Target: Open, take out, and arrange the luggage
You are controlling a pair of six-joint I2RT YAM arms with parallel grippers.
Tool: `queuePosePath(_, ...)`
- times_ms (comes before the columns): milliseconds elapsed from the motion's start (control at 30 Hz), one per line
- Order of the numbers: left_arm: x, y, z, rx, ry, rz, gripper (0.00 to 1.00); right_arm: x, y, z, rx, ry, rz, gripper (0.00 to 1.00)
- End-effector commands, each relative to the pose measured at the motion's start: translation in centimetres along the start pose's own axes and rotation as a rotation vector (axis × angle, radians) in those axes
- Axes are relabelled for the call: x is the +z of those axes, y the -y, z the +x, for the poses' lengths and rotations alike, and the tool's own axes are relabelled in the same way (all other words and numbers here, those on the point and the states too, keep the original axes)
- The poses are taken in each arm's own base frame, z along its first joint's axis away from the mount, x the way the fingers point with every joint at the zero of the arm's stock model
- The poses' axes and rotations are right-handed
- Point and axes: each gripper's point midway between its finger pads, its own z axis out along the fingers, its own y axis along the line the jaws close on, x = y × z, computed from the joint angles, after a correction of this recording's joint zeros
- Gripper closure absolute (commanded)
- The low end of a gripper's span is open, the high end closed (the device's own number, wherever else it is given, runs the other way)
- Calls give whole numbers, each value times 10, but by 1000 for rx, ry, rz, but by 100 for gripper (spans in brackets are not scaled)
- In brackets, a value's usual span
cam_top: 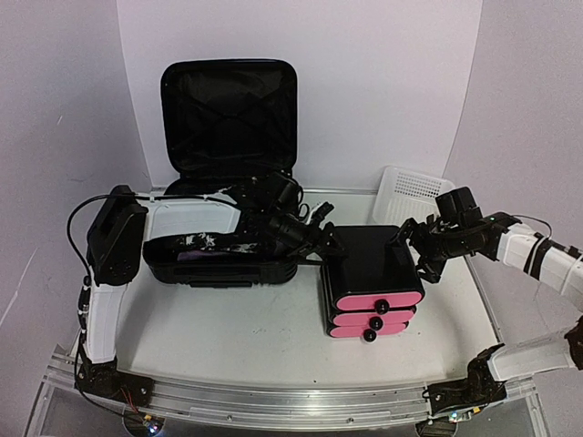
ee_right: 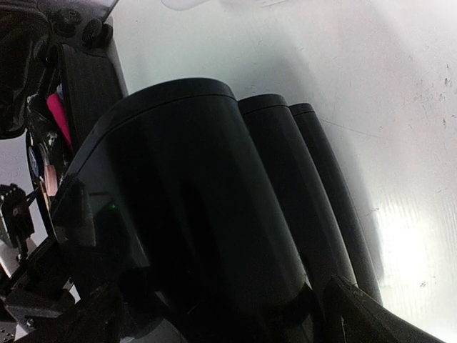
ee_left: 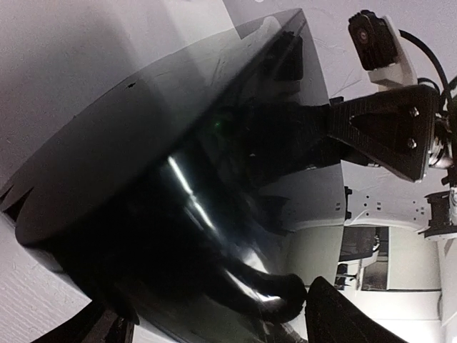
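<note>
The luggage (cam_top: 228,109) stands open at the back left, its lid upright and its black lining showing; its ribbed base (cam_top: 219,270) lies on the table. A black box with pink drawer fronts (cam_top: 369,259) sits just right of the base. My left gripper (cam_top: 321,244) is closing on the box's left edge; in the left wrist view (ee_left: 214,321) its glossy black top fills the space between my fingers (ee_left: 343,314). My right gripper (cam_top: 421,248) is open at the box's right rear edge; in the right wrist view (ee_right: 228,314) the box (ee_right: 200,200) sits between my fingers (ee_right: 371,318).
A white mesh basket (cam_top: 410,193) leans against the back wall behind the box. The left arm reaches across the luggage base. White walls close in on three sides. A metal rail (cam_top: 273,405) runs along the near table edge.
</note>
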Motion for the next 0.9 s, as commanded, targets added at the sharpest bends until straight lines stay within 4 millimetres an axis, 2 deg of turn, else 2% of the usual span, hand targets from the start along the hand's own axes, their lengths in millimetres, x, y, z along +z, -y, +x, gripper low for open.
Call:
queuePosePath(0,-6,28,-43,94,87,65,23,12,-9,16,-24,-57,-25,5)
queuePosePath(167,-18,3,-86,74,163,42,33,21,-22,21,-47,-75,-47,8)
queuePosePath(300,-26,-1,-111,105,199,59,34,27,-26,24,-60,-81,-51,8)
queuePosePath(467,-27,6,-128,148,211,93,34,28,-32,28,-102,-93,-71,3)
queuePosePath(533,-31,4,-132,166,218,61,31,27,-34,28,-143,-89,-79,2)
queuePosePath(633,-51,-2,-136,184,231,-21,22,20,-33,26,-257,-89,-47,2)
queuePosePath(733,-83,-1,-133,229,244,-118,11,5,-16,21,-411,-94,95,2)
queuePosePath(800,-110,4,-128,266,261,-198,6,-6,-6,17,-496,-90,170,2)
queuePosePath(867,-133,16,-118,304,272,-252,3,-16,-7,13,-559,-81,187,2)
